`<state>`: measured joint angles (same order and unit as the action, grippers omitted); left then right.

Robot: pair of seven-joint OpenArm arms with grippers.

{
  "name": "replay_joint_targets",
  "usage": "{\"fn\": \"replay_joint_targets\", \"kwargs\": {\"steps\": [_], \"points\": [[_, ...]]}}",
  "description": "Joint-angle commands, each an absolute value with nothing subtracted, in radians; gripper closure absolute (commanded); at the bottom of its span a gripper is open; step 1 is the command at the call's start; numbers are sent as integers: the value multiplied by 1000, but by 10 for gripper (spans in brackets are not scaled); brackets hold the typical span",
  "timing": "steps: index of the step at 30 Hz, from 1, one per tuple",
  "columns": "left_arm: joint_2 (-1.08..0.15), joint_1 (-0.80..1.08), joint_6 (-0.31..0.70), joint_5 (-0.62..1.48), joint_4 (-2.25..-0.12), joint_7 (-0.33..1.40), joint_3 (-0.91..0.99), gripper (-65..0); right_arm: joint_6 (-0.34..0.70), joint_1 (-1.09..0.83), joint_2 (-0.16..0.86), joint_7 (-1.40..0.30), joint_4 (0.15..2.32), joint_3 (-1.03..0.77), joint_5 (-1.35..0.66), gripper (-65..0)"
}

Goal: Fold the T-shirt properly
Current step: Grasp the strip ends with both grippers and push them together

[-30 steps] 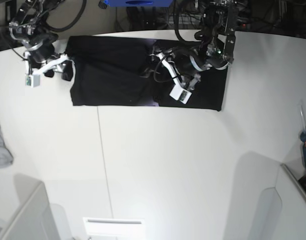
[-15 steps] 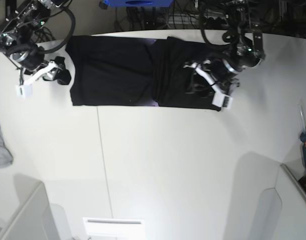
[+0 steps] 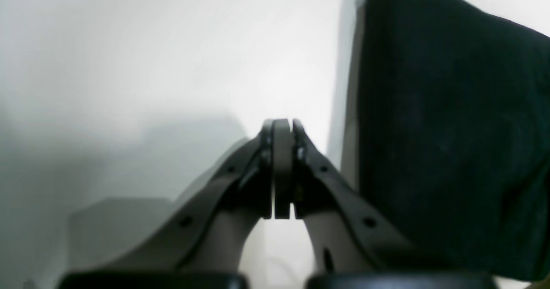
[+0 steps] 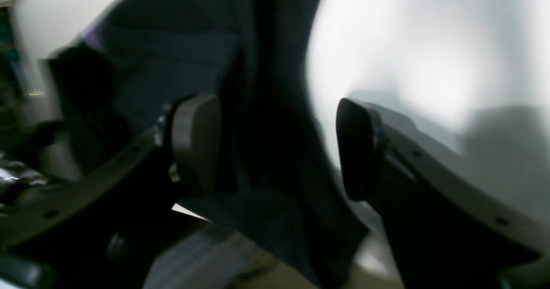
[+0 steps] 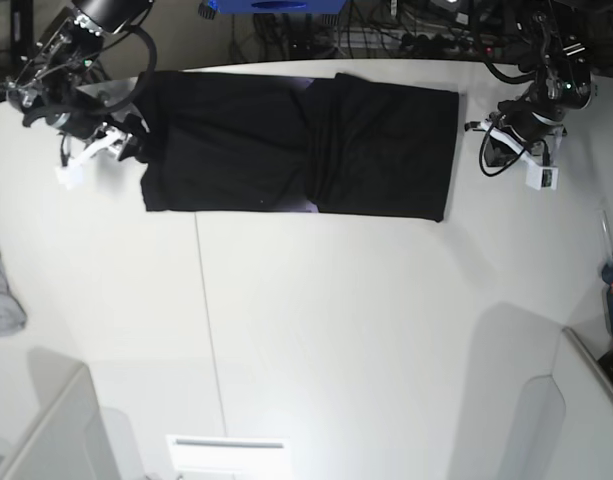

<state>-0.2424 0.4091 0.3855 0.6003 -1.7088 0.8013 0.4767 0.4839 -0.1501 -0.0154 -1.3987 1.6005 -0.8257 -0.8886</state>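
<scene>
Your left gripper [image 3: 281, 168] has its jaws pressed flat together with nothing between them, and it sits off the T-shirt [image 5: 296, 145], just beyond the shirt's short edge on the bare white table [image 5: 316, 330]. Your right gripper [image 4: 277, 147] has its jaws wide apart, straddling dark cloth at the shirt's opposite short edge; the wrist view is smeared, so you cannot tell whether either pad [image 4: 195, 140] touches fabric.

The T-shirt lies as a long black band across the far part of the table, with a bunched ridge [image 5: 321, 150] running across it near the middle and a sliver of the print showing at the near edge of that ridge.

Watch three things. If you close the right jaws where they stand, you may catch only the top layer, and lifting then peels the fold open instead of carrying the whole end over. The ridge is the second risk: folding an end across it traps the bunching inside and leaves a lumpy, crooked result. Third, the left jaws need to open before they return to the shirt; driven in closed, they push the edge and skew the band on the table.

The small grey cloth [image 5: 1, 295] lies well apart from the shirt, at the table's edge, and poses little risk.
</scene>
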Motion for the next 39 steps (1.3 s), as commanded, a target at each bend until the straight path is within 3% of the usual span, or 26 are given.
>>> {"fn": "replay_joint_targets", "kwargs": {"steps": [1,7,11,22,24,28,30,39], "points": [[-259,421,384,608,-1704,766,483,0,487,-145,-4,-1396,1593,-831,-935,-396],[-286,430,384,601,-1607,676,363,0,479,-153,16,-1396,1543,-820,-958,-396],[-278,430,384,495,-1596,630,305,0,479,-203,36,-1396,1549,-713,-958,-396],[-245,430,384,460,-1600,627,220,0,479,-225,65,-1371,1541,-610,-958,-390],[-245,430,384,458,-1600,625,196,0,481,-209,71,-1371,1541,-608,-958,-324],[-243,424,384,458,-1600,625,130,0,481,-174,99,-1369,1540,-607,-958,-83],[-242,420,384,458,-1600,625,94,0,479,-159,116,-1368,1540,-605,-957,0],[-179,311,378,458,-1593,631,-85,0,418,-87,206,-1336,1581,-579,-955,0]]}}
